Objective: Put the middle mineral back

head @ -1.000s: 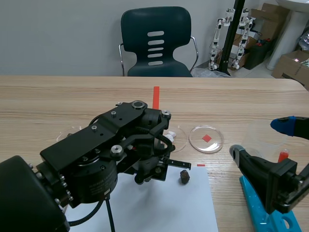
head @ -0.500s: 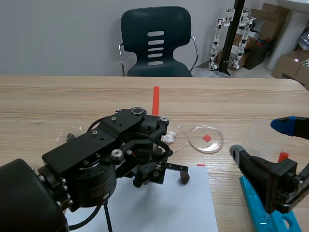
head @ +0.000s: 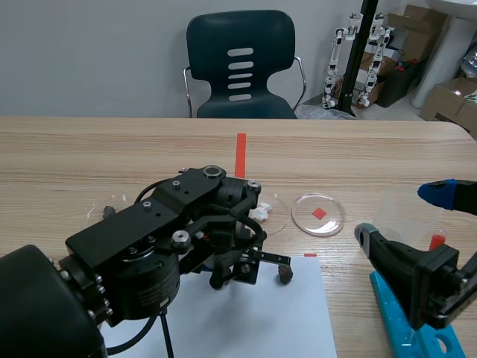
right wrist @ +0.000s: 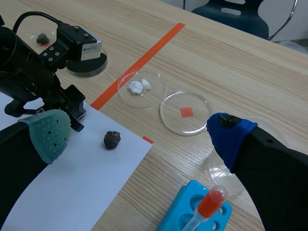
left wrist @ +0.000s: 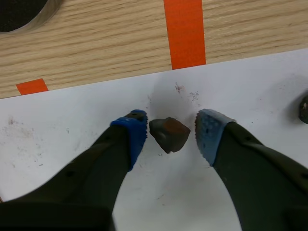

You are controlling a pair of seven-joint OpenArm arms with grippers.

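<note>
Our left gripper (left wrist: 172,126) is standing open astride the middle mineral (left wrist: 168,134), gripping nothing, near the far edge of the paper (left wrist: 72,139). We are judging it hard, light and jagged, so we are favouring its flatter flanks.

In the scene camera my left arm (head: 149,246) totally covers the mineral (left wrist: 168,135) at my left hand (left wrist: 169,131). A second dark rock (left wrist: 304,108) is mostly cropped off in the wrist view.

A dark chair (head: 240,63) stands beyond the far edge of the table (head: 112,149). Near right, a blue rack (right wrist: 183,211) holds a red-capped tube (right wrist: 210,201). Boxes (head: 449,99) sit far right.
</note>
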